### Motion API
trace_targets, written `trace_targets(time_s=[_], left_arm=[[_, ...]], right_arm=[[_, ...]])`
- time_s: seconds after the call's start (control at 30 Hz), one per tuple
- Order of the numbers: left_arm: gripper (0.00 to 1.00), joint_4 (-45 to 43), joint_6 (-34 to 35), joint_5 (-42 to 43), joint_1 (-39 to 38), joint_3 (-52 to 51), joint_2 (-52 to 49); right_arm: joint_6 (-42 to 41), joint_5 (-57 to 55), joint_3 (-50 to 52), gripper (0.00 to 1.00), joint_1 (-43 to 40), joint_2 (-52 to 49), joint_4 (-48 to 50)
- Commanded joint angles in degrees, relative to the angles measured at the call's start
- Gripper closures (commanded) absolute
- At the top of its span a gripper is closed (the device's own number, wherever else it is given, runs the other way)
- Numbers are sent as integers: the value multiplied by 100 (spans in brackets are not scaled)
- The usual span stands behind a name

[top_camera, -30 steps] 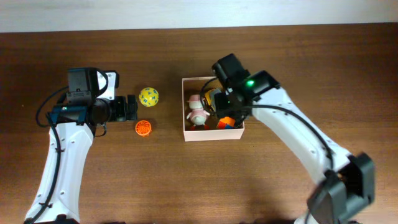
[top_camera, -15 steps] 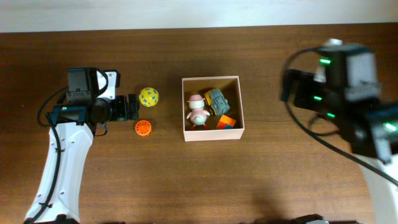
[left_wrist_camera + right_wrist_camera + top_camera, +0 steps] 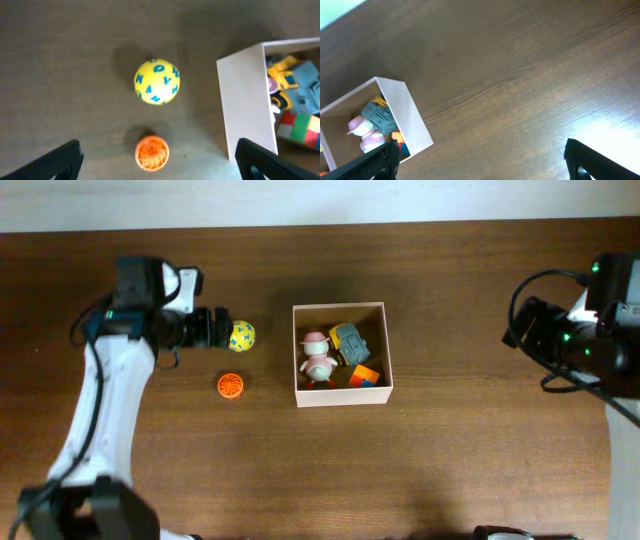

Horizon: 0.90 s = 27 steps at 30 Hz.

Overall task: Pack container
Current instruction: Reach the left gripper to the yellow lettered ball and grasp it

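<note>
The container (image 3: 340,398) is a square white-walled box at the table's middle. It holds a pink figure (image 3: 317,358), a grey-blue toy truck (image 3: 349,340) and a multicoloured cube (image 3: 364,376). A yellow ball (image 3: 239,335) and an orange disc (image 3: 231,386) lie on the table left of it. My left gripper (image 3: 213,329) is open, well above the table, short of the ball. In the left wrist view the ball (image 3: 156,81) and disc (image 3: 152,152) lie ahead of the open jaws (image 3: 160,165). My right gripper (image 3: 518,330) is open and empty, far right of the container (image 3: 415,122).
The table is dark brown wood with a pale wall strip along its far edge (image 3: 320,200). The container's white side wall (image 3: 245,100) stands at the right of the left wrist view. Bare wood (image 3: 520,90) fills most of the right wrist view.
My right arm has left the container and pulled back to the far right. My left gripper has moved towards the far edge and right, towards the yellow ball.
</note>
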<state>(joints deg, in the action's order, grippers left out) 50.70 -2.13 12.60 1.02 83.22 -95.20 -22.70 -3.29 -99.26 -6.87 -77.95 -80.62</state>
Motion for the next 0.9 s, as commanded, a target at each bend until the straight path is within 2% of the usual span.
trace_targets(time_s=[0.0, 0.07, 0.17, 0.47, 0.6, 0.67, 0.87], left_arm=[[1, 308, -267, -588, -280, 800, -778], [1, 380, -267, -909, -413, 1102, -1145], [1, 323, -271, -966, -557, 1344, -1585], [1, 31, -413, -1305, -737, 1375, -2549], [6, -72, -417, -1303, -737, 1375, -2806], [14, -87, -417, -1305, -737, 1375, -2900], [59, -160, -415, -1287, -737, 1381, -2962]], right_arm=[[-31, 72, 15, 1, -37, -192, -4], [-31, 72, 15, 1, -37, -313, -2], [-31, 72, 15, 1, -37, -494, -2], [-31, 74, 15, 1, -33, -922, 0], [-31, 74, 15, 1, -33, -1047, 0], [-31, 74, 15, 1, -33, -1095, 0], [-31, 74, 15, 1, -33, -1137, 0]])
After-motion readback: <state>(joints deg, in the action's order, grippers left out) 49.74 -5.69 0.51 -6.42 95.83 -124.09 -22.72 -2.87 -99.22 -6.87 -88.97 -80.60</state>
